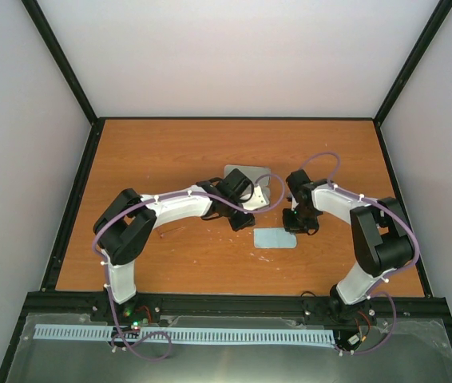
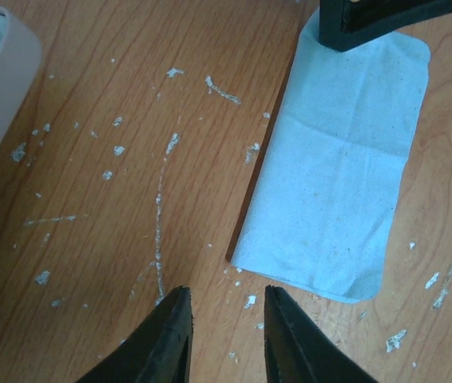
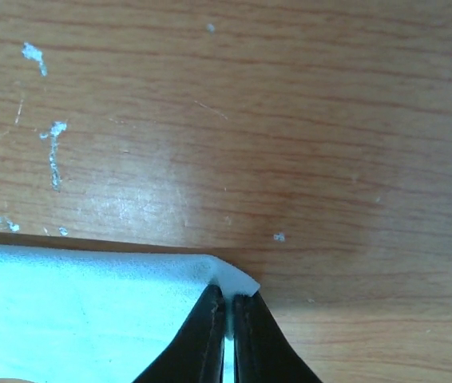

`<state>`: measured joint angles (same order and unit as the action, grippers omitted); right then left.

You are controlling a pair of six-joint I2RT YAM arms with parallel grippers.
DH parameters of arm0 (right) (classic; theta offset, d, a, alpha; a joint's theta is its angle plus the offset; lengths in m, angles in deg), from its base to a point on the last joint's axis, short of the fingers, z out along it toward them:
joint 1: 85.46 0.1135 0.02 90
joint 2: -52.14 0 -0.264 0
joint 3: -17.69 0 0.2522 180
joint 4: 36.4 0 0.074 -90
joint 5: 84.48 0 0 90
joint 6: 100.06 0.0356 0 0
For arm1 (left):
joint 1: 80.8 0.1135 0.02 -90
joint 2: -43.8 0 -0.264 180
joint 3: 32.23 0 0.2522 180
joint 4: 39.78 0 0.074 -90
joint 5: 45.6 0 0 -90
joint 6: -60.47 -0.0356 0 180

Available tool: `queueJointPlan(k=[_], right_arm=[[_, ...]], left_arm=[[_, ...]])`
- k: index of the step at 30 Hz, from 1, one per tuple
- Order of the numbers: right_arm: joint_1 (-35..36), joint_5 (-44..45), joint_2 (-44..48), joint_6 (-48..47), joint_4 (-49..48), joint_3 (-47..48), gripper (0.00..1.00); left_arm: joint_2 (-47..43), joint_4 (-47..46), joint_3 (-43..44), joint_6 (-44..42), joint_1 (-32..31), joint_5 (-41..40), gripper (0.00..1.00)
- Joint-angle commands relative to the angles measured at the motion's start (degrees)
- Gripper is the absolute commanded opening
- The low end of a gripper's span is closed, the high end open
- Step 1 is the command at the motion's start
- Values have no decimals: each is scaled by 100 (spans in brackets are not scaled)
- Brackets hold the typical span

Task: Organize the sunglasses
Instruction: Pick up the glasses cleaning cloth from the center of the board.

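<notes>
Left arm [image 1: 170, 209]: elbow bent, reaching inward. Left pincer [image 2: 226, 315]: low over the table, fingers parted, nothing between.
Right arm [image 1: 370, 227]: folded inward. Right pincer [image 3: 227, 299]: closed, pinching a corner of the light blue cloth [image 3: 90, 311].

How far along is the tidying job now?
Done: nothing visible; no sunglasses show in any view. In hand: the right jaws are shut on a corner of the blue cloth; the left jaws hang open over the table, near the pink case. Left: putting the sunglasses away.
</notes>
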<state>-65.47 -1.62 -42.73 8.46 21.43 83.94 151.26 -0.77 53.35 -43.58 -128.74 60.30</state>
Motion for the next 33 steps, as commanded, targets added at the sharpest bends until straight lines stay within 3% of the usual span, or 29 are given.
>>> queueJointPlan(k=[1,7,9,16,26,33], right_arm=[[59,-35,-232,36,-101,-239,5],[61,27,-192,66,-65,-177,5],[63,125,-129,70,-21,-110,18],[51,309,-45,66,139,166,31],[66,186,-280,18,75,26,5],[62,186,-235,51,53,6,3]], left_arm=[[129,-15,137,-23,-11,134,29],[436,58,223,-28,-9,273,30],[470,66,225,-24,-12,294,30],[504,68,239,-10,-13,340,29],[563,129,316,-9,-36,451,29],[700,177,384,-28,-241,499,30]])
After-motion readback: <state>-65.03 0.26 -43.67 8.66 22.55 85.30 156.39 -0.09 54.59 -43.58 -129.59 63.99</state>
